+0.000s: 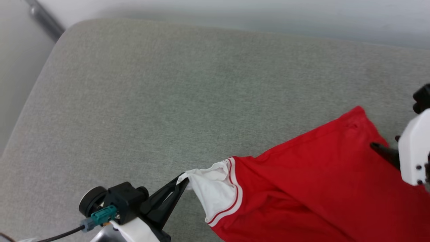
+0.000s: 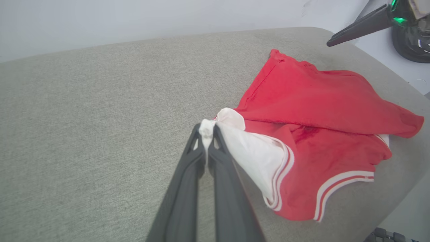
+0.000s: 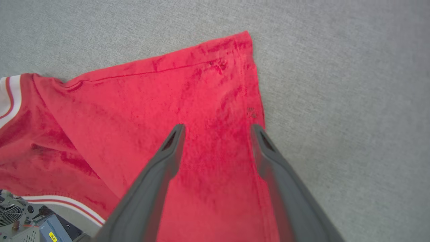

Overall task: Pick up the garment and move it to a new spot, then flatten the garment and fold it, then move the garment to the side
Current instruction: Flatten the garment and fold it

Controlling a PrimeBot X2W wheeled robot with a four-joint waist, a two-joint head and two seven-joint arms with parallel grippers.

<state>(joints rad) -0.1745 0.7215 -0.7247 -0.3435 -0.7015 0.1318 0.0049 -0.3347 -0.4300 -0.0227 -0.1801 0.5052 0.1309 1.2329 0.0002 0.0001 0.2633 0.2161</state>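
so the left gripper point(image 1: 183, 179) is pinched shut on the tip of the white sleeve point(image 1: 215, 191), the garment point(image 1: 319, 181) lies rumpled on the grey cushion point(image 1: 168, 84) stretching to the right, and the right gripper point(image 3: 217, 127) sits over its red corner with fingers spread wide, holding nothing

A grey fabric cushion point(image 1: 168, 84) meets a pale wall point(image 2: 100, 20).
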